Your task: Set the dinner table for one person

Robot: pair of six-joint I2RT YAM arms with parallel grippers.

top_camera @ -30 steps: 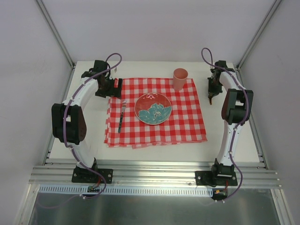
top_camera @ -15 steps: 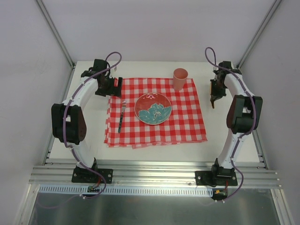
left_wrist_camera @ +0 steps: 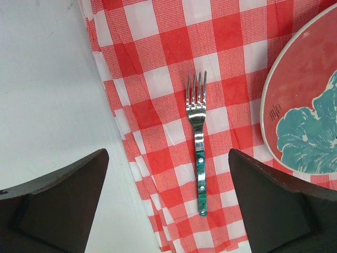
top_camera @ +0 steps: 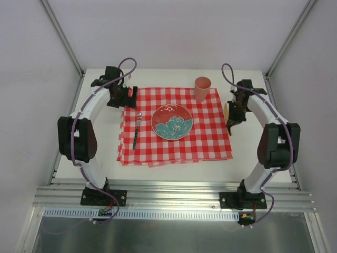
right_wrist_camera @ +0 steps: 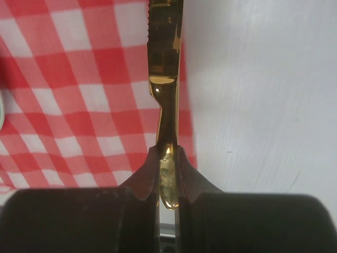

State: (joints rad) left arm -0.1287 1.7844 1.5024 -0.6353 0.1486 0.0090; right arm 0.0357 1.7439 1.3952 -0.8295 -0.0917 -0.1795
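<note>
Desk: white top edged by grey rails, extending forward from the arm bases and well beyond the red-and-white checked cloth laid at its centre. On the cloth: a red plate with a teal flower near the middle; a fork with a green handle lying flat to the left of the plate, apart from it, tines pointing to the far side; a pink cup upright at the far edge, right of centre. Left fingers: spread wide, holding nothing, poised above the far left corner of the cloth with the fork in sight between them. Right fingers: closed tight on the handle of a gold-coloured knife, whose blade runs along the right edge of the cloth. Whether the knife touches the desk cannot be determined.
</note>
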